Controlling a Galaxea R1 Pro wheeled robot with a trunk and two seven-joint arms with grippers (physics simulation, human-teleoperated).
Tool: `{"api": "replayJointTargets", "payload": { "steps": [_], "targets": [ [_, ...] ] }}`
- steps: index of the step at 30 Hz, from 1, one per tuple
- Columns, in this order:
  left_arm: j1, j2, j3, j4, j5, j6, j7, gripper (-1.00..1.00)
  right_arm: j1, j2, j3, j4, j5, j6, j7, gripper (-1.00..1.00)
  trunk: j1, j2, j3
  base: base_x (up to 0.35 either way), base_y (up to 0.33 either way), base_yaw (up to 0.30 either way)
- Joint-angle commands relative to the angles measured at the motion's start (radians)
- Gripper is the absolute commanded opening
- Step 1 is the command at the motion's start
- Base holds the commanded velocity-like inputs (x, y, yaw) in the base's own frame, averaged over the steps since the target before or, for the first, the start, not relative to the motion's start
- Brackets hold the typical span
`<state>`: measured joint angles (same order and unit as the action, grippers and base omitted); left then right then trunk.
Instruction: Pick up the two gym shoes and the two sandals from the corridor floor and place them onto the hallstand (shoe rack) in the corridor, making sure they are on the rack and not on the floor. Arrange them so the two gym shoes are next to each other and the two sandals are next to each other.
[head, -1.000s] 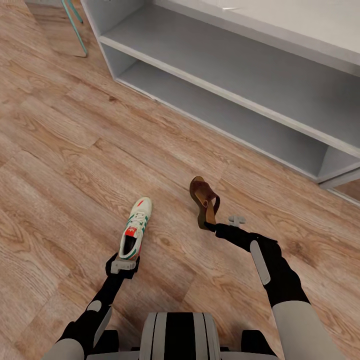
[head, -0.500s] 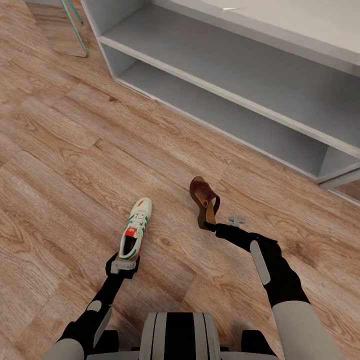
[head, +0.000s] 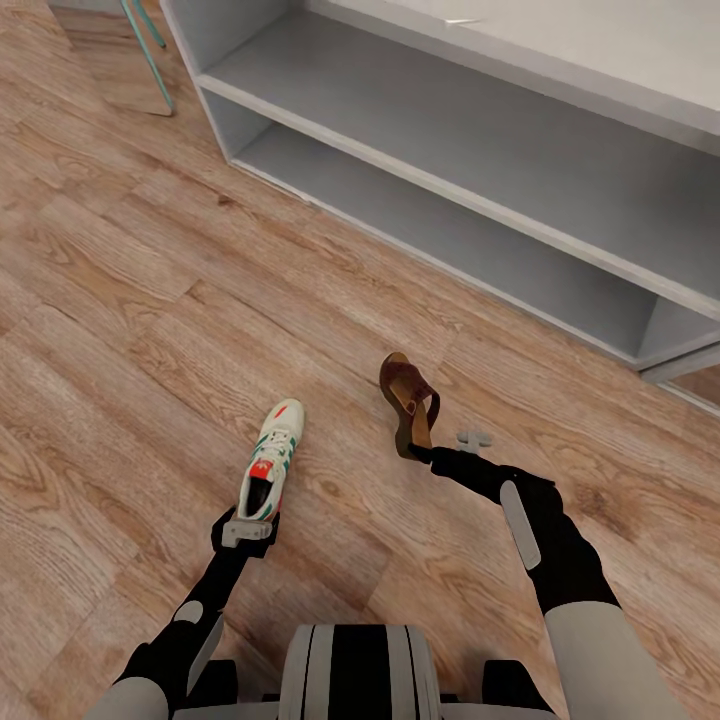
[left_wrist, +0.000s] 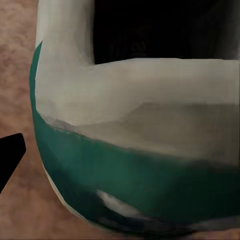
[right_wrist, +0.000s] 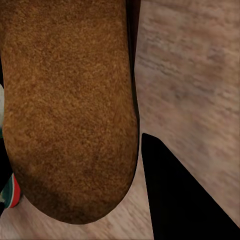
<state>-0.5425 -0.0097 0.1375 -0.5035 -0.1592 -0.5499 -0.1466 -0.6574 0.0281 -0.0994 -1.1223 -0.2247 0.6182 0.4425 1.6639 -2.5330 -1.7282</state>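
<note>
White sneaker (head: 268, 462) clenched by its heel in my left claw (head: 246, 531), toe pointing ahead; my right claw (head: 425, 452) grips the brown sandal (head: 408, 402), likewise lengthwise. Both lie short of the grey hallstand (head: 480, 215), ahead and rightward, nearer my right arm.

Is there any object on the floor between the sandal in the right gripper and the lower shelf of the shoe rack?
Nothing visible: only bare floor lies between the sandal and the shoe rack.
</note>
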Motion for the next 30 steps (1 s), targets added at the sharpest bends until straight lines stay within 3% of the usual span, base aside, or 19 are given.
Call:
{"api": "replayJointTargets", "payload": {
  "steps": [1,11,12,30],
  "targets": [
    [-0.001,-0.001,0.008,0.0,-0.01,-0.004,-0.005,1.0,0.0,0.001,-0.003,-0.001,-0.007,0.009,0.001,-1.0,0.0,0.0,0.0,0.035,0.0,0.0],
    [-0.001,-0.001,0.009,0.0,-0.01,-0.004,-0.005,1.0,0.0,0.001,-0.003,-0.001,-0.007,0.009,0.001,-1.0,0.0,0.0,0.0,0.005,0.0,0.0],
    [-0.001,-0.001,0.009,0.0,-0.01,-0.004,-0.005,-1.0,0.0,0.001,-0.003,-0.001,-0.007,0.009,0.001,-1.0,0.0,0.0,0.0,0.0,0.0,0.0],
    [-0.001,-0.001,0.01,0.0,-0.01,-0.004,-0.005,-1.0,0.0,0.001,-0.003,-0.001,-0.007,0.009,0.001,-1.0,0.0,0.0,0.0,0.0,0.0,0.0]
  ]
}}
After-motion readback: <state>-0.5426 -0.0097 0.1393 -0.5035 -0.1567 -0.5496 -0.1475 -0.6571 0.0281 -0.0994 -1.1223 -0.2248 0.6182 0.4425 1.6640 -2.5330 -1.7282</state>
